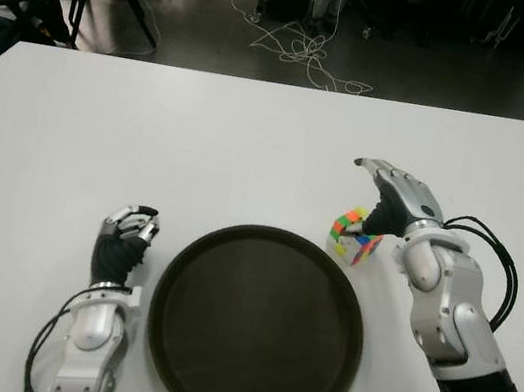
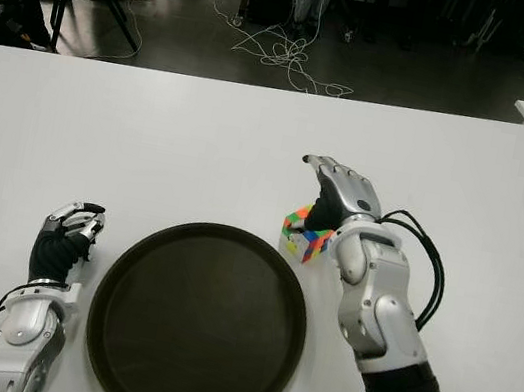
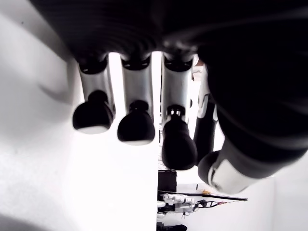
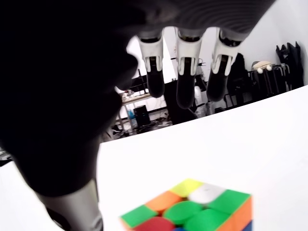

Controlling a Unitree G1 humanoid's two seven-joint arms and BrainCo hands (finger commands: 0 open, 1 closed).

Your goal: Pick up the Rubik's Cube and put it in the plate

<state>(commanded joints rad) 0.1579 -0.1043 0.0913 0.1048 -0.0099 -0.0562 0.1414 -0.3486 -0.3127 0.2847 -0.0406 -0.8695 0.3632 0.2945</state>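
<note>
- Rubik's Cube (image 1: 356,235) on the table (image 1: 251,143), just beside the plate (image 1: 256,327) rim, ungrasped.
- Right hand (image 1: 396,194) hovers over the cube, fingers spread: reach step.
- Left hand (image 1: 125,238) beside the plate, curled, empty.
- Next, you lower and close.

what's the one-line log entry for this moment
right hand: open, over cube, no grasp | cube: on table right of plate | left hand: curled, left of plate

Right robot hand (image 2: 336,191) over Rubik's Cube (image 2: 302,233)

white table (image 1: 251,143) carries a dark plate (image 1: 256,327) and rubik's cube (image 1: 355,236).
</note>
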